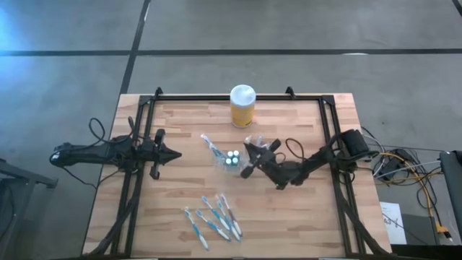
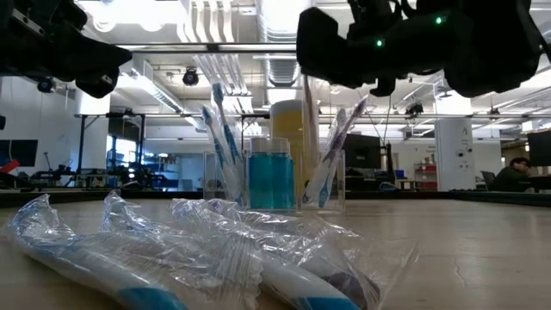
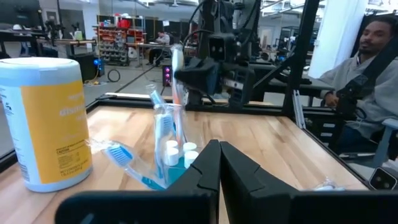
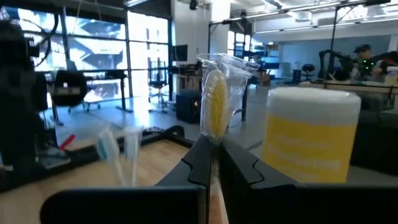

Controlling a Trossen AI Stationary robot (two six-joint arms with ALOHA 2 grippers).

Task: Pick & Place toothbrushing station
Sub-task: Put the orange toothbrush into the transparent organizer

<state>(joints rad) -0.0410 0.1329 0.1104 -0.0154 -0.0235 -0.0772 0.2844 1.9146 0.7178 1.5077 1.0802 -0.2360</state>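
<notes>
The clear holder stands mid-table with blue-and-white toothbrushes and white-capped tubes in it. Several wrapped toothbrushes lie near the front edge. My right gripper hovers just right of the holder, shut on a wrapped toothbrush with a yellowish head. My left gripper is shut and holds nothing, left of the holder and pointing level at it. My right gripper pinches the wrapped toothbrush between its two fingers, partway along its length, through the clear wrapper. The fingers come about level from the table's right and lie across it. The head end sticks up beyond the fingertips. The lower end is hidden.
A yellow jar with a white lid stands behind the holder near the far edge. Black frame rails run along the table's sides. A seated person is beyond the table's right side. Bare wood lies at front right.
</notes>
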